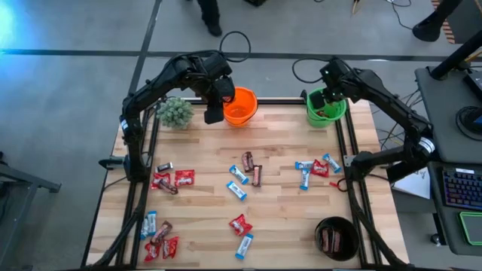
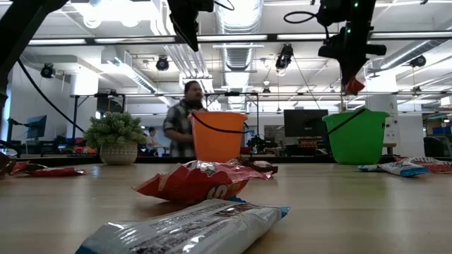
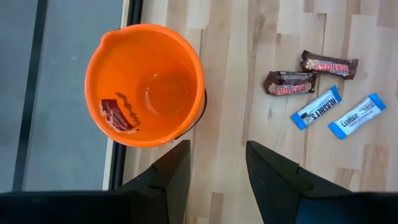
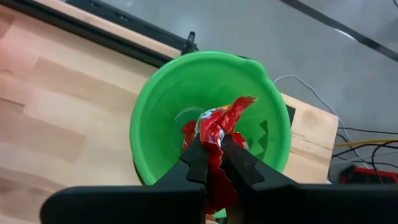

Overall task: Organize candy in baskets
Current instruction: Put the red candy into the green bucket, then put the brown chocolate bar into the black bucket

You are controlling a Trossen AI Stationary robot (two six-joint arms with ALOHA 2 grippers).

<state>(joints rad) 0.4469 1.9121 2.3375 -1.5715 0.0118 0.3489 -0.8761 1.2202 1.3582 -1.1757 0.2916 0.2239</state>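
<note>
Right gripper: hanging over round green plastic basket, fingers clamped on crinkled red-wrapped candy. Risk: wrapper clinging on release, falling outside. Left gripper: parted, empty, hovering beside orange plastic basket.

Left arm: the dark six-joint arm reaches from the table's left edge toward the far edge, wrist bent downward. Left claw hangs above the table with its two dark fingers parted, a clear gap between them and nothing held.

Right arm: the dark six-joint arm reaches from the right edge to the far right corner, wrist pointing down. Right claw has its fingers pressed together on a crumpled red candy wrapper, held raised.
</note>
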